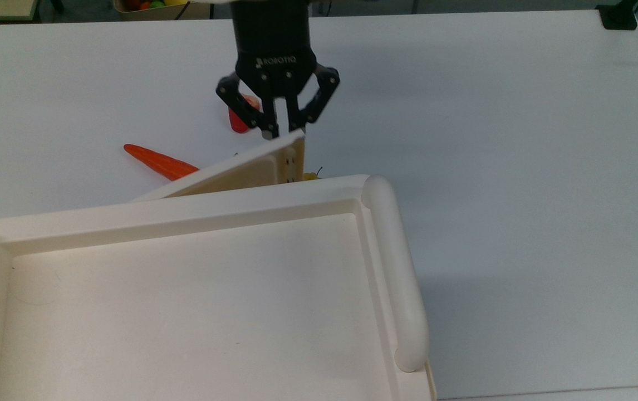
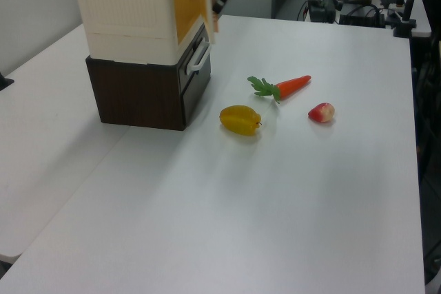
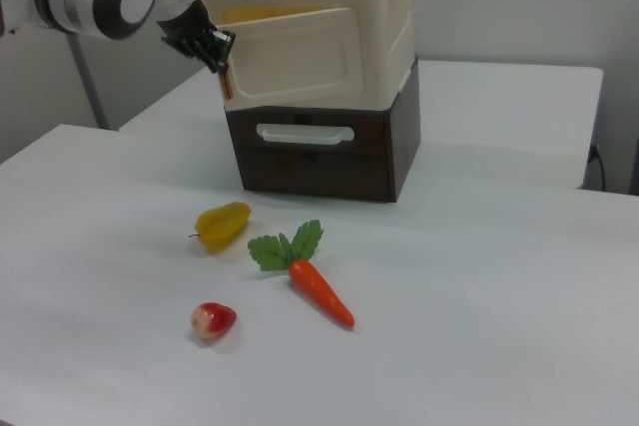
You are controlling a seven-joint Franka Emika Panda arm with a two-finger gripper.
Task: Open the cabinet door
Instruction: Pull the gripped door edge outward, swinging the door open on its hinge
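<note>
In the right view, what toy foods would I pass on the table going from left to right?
Red strawberry-like fruit → yellow fruit → carrot, its green leaves pointing back toward the cabinet.

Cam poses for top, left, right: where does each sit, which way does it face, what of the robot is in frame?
Top view: above the cabinet, looking down past the open cabinet door at the gripper.
Left view: high, off one table end; cabinet far left, gripper at the door edge.
Right view: low, facing the cabinet front; gripper and arm upper left.
Left and right views share the carrot.
</note>
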